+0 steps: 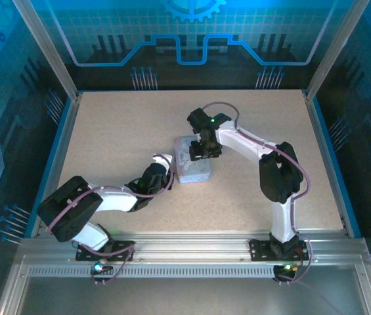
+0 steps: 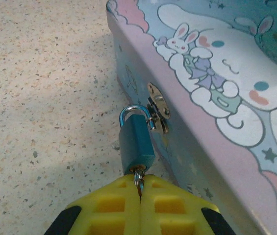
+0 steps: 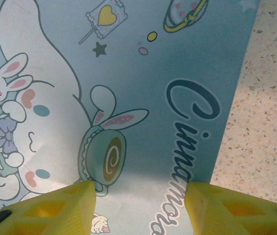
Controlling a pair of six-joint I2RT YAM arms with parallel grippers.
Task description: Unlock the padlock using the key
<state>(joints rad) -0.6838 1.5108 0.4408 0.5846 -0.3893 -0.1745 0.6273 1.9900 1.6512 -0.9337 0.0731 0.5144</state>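
My left gripper (image 2: 139, 192), pinched shut on the key (image 2: 138, 177) under the padlock (image 2: 136, 144) on the tin (image 2: 216, 98)'s left wall, should twist gently without tugging, my right gripper (image 3: 140, 196) half-spread over the lid.

The left arm (image 1: 100, 200) lies low, folded at the elbow and reaching forward and to the right. Its wrist ends in the left gripper (image 2: 139, 185), whose yellow fingers (image 2: 113, 208) are pressed flat together with the key (image 2: 138, 175) pinched between their tips. The right arm (image 1: 280, 177) rises from its base, bends at the elbow and stretches left and away, the wrist turned down so the right gripper (image 3: 140, 188) points downward with its two yellow fingers well apart.
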